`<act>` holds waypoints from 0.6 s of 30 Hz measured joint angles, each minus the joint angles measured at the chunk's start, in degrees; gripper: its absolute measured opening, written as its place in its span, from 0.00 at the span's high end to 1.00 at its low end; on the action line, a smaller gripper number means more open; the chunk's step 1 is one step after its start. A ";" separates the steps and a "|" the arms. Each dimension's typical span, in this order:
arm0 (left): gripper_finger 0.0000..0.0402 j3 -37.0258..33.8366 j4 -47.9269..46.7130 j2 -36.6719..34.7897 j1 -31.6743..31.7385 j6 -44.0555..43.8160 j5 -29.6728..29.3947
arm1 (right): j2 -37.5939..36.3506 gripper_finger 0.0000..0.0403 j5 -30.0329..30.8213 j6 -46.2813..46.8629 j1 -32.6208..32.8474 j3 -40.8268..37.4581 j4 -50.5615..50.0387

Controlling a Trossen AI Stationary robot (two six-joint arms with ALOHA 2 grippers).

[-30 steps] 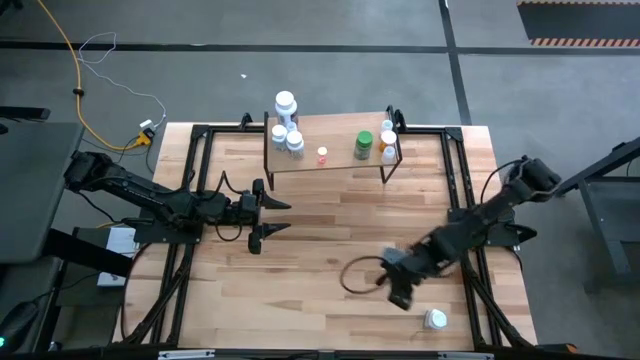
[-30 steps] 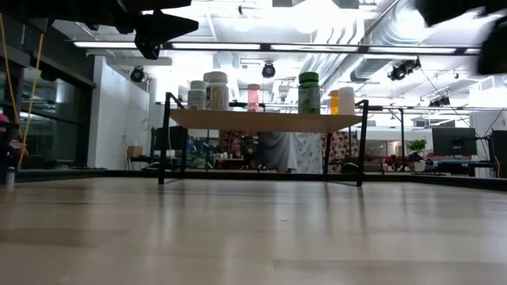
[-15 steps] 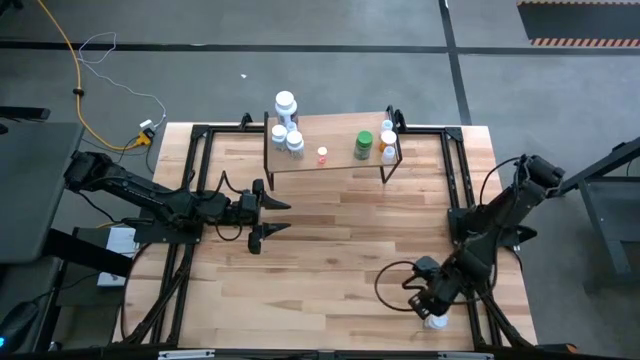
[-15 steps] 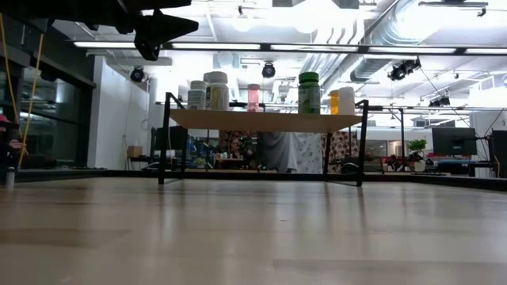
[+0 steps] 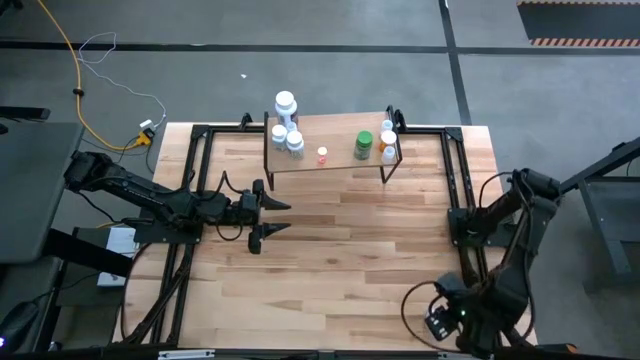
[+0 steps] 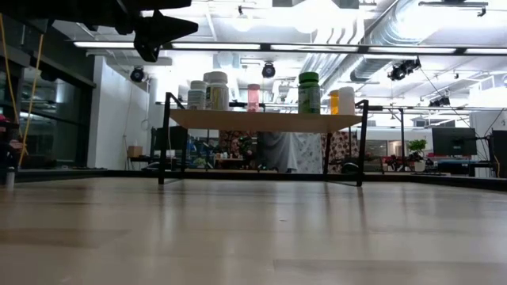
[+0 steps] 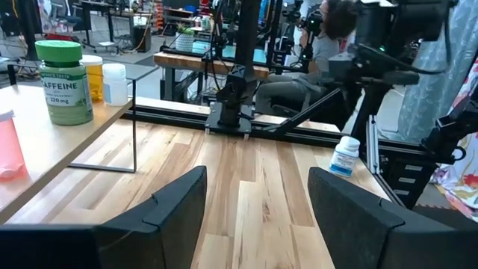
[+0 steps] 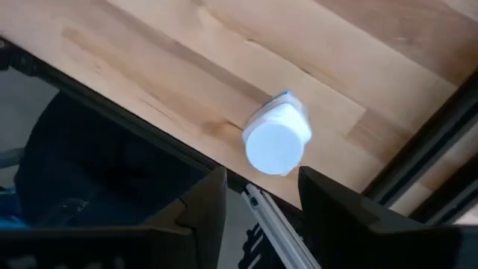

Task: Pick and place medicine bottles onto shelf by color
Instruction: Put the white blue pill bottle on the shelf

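From above I see the shelf (image 5: 330,140) near the far edge of the tabletop (image 5: 330,250), carrying a cluster of white bottles (image 5: 287,135) at its left end, a small red-topped bottle (image 5: 322,154) toward the middle, a green bottle (image 5: 363,146) and an orange bottle (image 5: 388,141) at the right end. My left claw (image 5: 276,217) hangs over the left half of the tabletop, fingers spread and holding nothing. My right claw (image 5: 440,322) is down at the near right corner; from here I cannot tell how its fingers stand. At table height, the shelf (image 6: 261,120) stands across the far side with the green bottle (image 6: 309,93) and white bottles (image 6: 207,90) upright on it. Through the left wrist camera the green bottle (image 7: 65,72), the orange bottle (image 7: 92,77) and a small white one (image 7: 115,83) stand together on the shelf (image 7: 45,149), and a lone white bottle (image 7: 346,155) stands at the tabletop's edge near the other arm. Through the right wrist camera that lone white bottle (image 8: 277,137) sits right at the tabletop's edge, its cap facing me, beyond the tips of my right claw's (image 8: 256,198) parted fingers (image 8: 203,203), not yet between them.
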 joint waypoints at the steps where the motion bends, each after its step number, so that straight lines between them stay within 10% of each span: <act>1: 0.44 0.00 0.01 0.00 0.00 0.00 -0.08 | 0.90 0.61 0.26 -0.37 0.39 0.43 0.19; 18: 0.44 0.00 0.07 0.00 0.00 2.60 -0.65 | 3.30 0.45 -1.95 0.27 1.23 1.06 -0.98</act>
